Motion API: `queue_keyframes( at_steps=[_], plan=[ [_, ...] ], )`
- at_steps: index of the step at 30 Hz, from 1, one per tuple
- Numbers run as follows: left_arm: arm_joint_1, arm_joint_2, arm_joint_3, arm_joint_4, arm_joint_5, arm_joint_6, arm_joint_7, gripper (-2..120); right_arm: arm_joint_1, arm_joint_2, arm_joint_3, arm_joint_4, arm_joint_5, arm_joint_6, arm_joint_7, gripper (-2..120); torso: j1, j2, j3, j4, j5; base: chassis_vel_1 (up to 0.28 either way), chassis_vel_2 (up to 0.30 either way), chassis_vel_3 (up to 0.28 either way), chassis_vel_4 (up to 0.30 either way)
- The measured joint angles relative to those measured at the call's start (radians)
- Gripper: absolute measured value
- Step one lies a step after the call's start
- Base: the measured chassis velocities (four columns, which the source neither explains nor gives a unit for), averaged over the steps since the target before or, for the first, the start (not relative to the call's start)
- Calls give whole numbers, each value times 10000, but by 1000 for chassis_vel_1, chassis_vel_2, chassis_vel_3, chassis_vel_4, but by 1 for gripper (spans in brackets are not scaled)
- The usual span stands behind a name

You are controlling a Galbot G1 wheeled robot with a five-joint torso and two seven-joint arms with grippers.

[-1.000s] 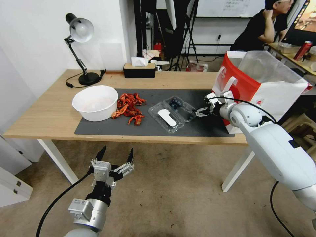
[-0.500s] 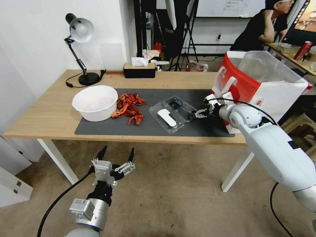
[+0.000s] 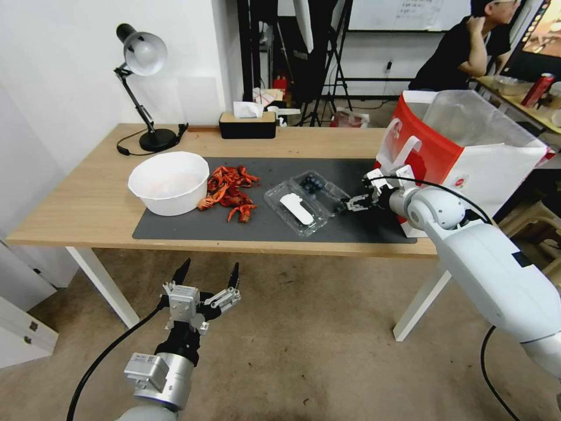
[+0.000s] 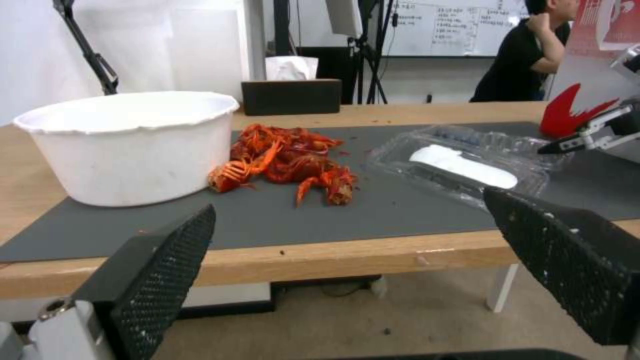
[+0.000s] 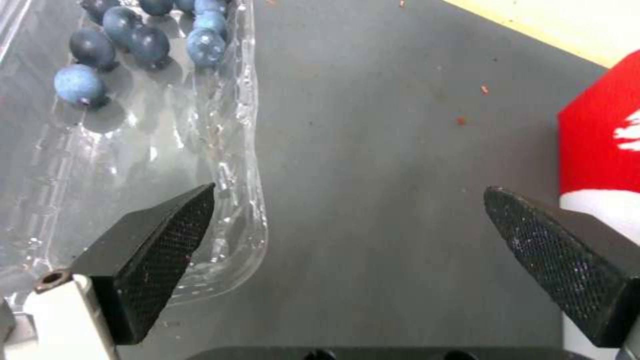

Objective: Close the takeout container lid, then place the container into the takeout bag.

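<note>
The takeout container (image 3: 315,188) lies open on the dark mat, blueberries (image 5: 127,35) in its far half. Its lid (image 3: 295,209), with the white oblong label, lies flat toward the table's front edge. My right gripper (image 3: 355,203) stands open at the container's right rim. In the right wrist view one finger (image 5: 160,250) hangs over the clear rim (image 5: 247,215) and the other over bare mat. The red-and-white takeout bag (image 3: 461,146) stands open just right of that gripper. My left gripper (image 3: 204,280) is held open in front of the table's front edge, above table height.
A white bowl (image 3: 169,181) and a heap of red crayfish shells (image 3: 231,190) sit left of the container on the mat (image 3: 193,228). A desk lamp (image 3: 143,88) and a tissue box (image 3: 247,124) stand at the back. The mat's front strip is bare.
The right gripper has crept very slightly down and toward the container's rim. The left arm and the container have not moved.
</note>
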Motion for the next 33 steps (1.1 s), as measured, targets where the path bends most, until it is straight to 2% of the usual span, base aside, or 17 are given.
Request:
queue_keyframes(
  at_steps=[33],
  plan=[
    [-37, -6, 211, 0, 92, -100, 7, 100, -317, -449, 45, 295, 342, 2, 21, 100, 0, -1, 0, -1, 0, 0, 0, 0, 0]
  ],
)
